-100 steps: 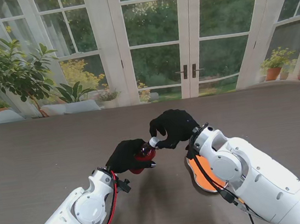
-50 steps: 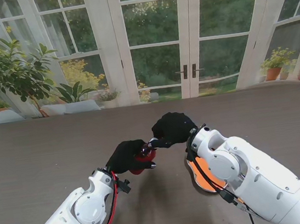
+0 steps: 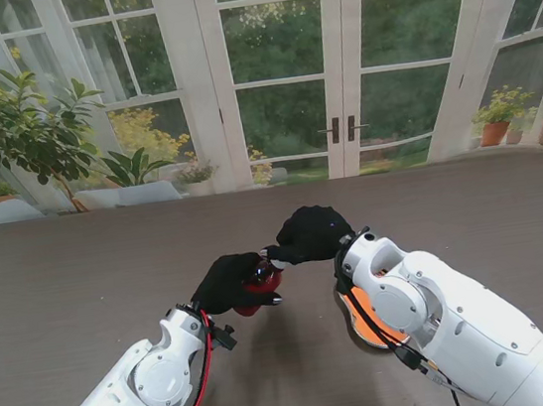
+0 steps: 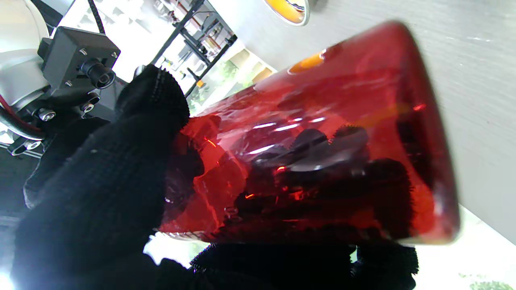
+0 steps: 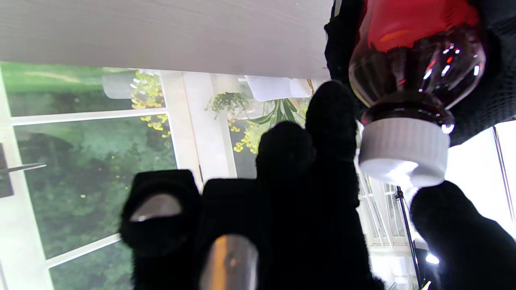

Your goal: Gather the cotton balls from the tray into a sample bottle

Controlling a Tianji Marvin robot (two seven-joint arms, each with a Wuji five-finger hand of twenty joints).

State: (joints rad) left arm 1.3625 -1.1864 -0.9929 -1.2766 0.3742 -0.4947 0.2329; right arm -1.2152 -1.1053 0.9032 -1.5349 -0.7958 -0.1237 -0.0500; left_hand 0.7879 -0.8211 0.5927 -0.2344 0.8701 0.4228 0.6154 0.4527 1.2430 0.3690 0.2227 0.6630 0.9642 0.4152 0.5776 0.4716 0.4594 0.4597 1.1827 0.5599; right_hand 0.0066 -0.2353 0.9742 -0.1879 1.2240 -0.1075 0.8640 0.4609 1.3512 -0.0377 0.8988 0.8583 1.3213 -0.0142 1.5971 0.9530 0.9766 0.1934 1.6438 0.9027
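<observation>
My left hand [image 3: 227,281] is shut on a red see-through sample bottle [image 3: 260,283], held tilted above the table with its neck toward the right hand. The bottle fills the left wrist view [image 4: 322,141], with my left fingers [image 4: 282,266] under it. My right hand [image 3: 308,235] is closed over the bottle's top. In the right wrist view its thumb and a finger press on the white ribbed cap [image 5: 403,151], which sits on the bottle's neck [image 5: 415,52]. I cannot make out any cotton balls. The orange tray [image 3: 368,325] is mostly hidden under my right forearm.
The grey table [image 3: 81,278] stretches wide to both sides and far from me. Glass doors and potted plants [image 3: 32,134] stand beyond its far edge. A slice of the orange tray [image 4: 288,10] shows in the left wrist view.
My right hand has slid slightly left and nearer to the bottle's top, and the white cap seen between its fingers earlier is now mostly hidden in the stand view. The left hand and bottle have stayed put.
</observation>
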